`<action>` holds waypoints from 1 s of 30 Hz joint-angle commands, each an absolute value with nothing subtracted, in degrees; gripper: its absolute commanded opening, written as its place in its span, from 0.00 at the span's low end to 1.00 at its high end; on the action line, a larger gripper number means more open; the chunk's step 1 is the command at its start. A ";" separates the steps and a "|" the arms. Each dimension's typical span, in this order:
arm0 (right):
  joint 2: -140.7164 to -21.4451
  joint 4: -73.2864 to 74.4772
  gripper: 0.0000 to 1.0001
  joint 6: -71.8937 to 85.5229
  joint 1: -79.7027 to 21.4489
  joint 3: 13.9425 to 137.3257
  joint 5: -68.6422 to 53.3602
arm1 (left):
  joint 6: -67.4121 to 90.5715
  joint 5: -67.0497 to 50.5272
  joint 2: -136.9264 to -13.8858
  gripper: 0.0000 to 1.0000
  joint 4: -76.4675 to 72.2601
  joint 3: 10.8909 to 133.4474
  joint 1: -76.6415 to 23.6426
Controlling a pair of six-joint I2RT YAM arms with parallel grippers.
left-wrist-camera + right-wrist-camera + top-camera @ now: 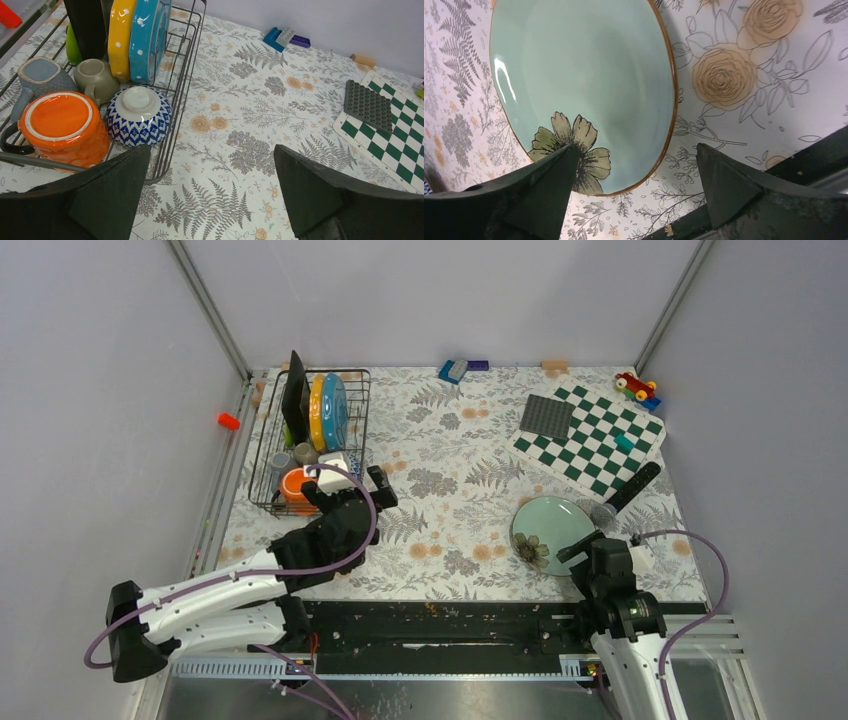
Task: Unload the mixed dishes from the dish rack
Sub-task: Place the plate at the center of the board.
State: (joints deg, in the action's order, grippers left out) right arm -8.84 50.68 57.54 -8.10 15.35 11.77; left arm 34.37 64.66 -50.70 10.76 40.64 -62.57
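The dish rack (pixel 262 453) stands at the back left. It holds an upright black square plate (pixel 295 395), a yellow plate (pixel 317 410) and a blue dotted plate (pixel 335 410). In the left wrist view I see the rack's wire (pixel 185 65), a lime-green plate (pixel 72 45), an orange mug (pixel 62 125), a patterned bowl (pixel 140 115), a grey-blue cup (pixel 42 75) and a beige cup (pixel 95 77). My left gripper (pixel 210 190) is open and empty at the rack's near right corner (pixel 350 490). A pale green flowered plate (pixel 589 85) lies on the table (pixel 550 530). My right gripper (pixel 636 185) is open and empty over the plate's near edge (pixel 600 545).
A green-white chequered board (pixel 600 445) with a dark studded square (pixel 547 418) lies at the back right. A black tool (pixel 635 485) lies beside the pale plate. Small toy blocks (pixel 455 370) sit along the back wall. A black rail (pixel 450 620) runs along the near edge.
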 commanded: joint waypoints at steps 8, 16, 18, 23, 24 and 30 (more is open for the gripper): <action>-9.21 52.99 1.00 57.66 -7.95 24.81 26.35 | 35.52 54.70 -52.83 0.99 13.15 43.98 -56.32; -12.22 35.66 0.99 54.92 -7.96 23.67 18.58 | 27.87 34.62 -53.29 0.99 10.15 45.63 -41.47; -13.07 31.24 1.00 54.56 -7.97 22.74 17.28 | 24.62 29.81 -53.45 0.99 7.95 46.61 -37.49; -13.68 23.30 1.00 53.74 -7.99 19.91 13.22 | 17.89 19.88 -59.76 0.99 6.98 54.30 -27.17; -13.45 22.97 1.00 54.45 -8.03 19.02 12.11 | 16.85 18.61 -61.67 0.99 7.46 56.16 -25.58; -10.55 20.82 1.00 56.27 -7.97 15.19 7.54 | 12.40 7.28 -72.94 0.99 10.72 68.18 -16.43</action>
State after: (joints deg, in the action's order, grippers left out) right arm -12.25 25.76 55.57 -8.10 16.36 12.08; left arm 17.74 18.15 -68.12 11.51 61.30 -20.56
